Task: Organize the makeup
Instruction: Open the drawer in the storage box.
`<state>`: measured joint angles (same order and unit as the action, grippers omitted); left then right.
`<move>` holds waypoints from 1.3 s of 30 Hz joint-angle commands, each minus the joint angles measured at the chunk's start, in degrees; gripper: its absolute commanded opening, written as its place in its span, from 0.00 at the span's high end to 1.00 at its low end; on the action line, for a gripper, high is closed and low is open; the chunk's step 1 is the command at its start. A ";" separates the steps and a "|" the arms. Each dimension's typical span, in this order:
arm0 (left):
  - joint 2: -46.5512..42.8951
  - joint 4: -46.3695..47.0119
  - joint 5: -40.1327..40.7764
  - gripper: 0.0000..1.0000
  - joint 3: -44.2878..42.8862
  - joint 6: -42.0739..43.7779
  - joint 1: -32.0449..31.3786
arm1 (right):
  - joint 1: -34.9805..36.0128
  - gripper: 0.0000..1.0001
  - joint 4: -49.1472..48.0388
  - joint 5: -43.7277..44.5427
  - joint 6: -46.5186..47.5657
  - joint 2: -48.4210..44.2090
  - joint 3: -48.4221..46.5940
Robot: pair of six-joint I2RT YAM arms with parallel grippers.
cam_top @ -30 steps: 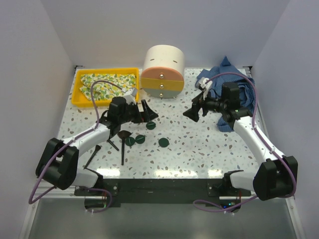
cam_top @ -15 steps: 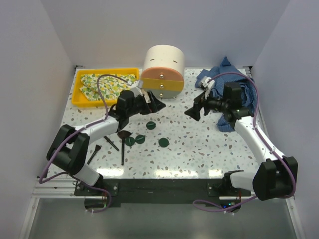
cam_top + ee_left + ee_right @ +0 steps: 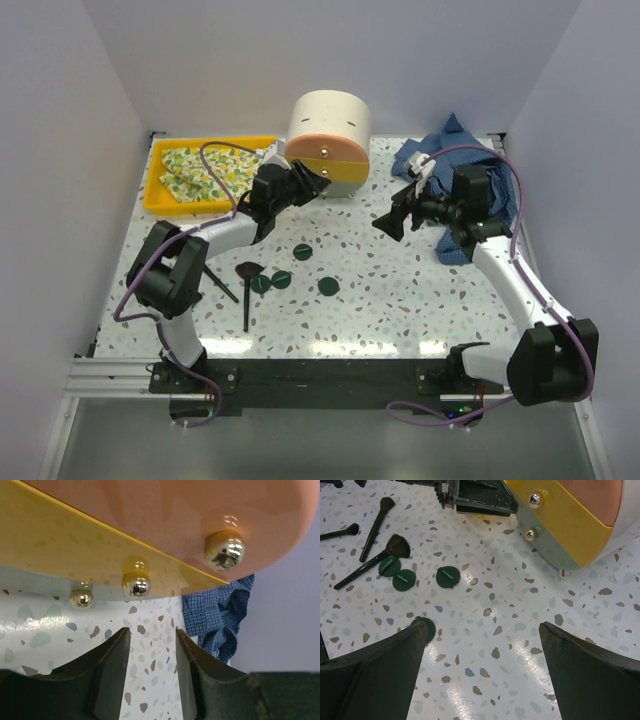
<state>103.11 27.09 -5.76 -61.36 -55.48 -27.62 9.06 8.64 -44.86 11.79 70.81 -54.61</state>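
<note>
Several dark green discs (image 3: 303, 251) (image 3: 449, 576) lie mid-table. A fan-headed brush (image 3: 247, 290) (image 3: 372, 562) lies beside them, and two more thin brushes (image 3: 376, 522) lie further left. My left gripper (image 3: 312, 180) (image 3: 152, 645) is right in front of the round drawer unit (image 3: 328, 150). Its fingers stand a narrow gap apart with nothing between them. In the left wrist view the yellow drawer's knob (image 3: 136, 584) sits just beyond the tips. My right gripper (image 3: 390, 222) (image 3: 483, 627) hovers wide open and empty above bare table right of the discs.
A yellow tray (image 3: 160, 200) holding a leaf-patterned cloth sits at the back left. A blue checked cloth (image 3: 450, 150) (image 3: 215, 610) is bunched at the back right, beneath the right arm. The drawer unit has pink, yellow and grey drawers, all shut.
My left arm has swung from above the discs back to the drawer unit's front, and its jaws have narrowed. The right gripper has barely moved.
</note>
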 commanded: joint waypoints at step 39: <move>10.89 -6.35 11.12 0.78 -16.51 -2.00 0.72 | -1.15 0.01 -3.81 -2.42 -1.77 -2.25 0.64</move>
<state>113.49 19.53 1.78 -75.55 -58.08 -27.55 8.27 7.64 -46.06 10.72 70.72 -53.98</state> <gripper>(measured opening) 0.306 0.985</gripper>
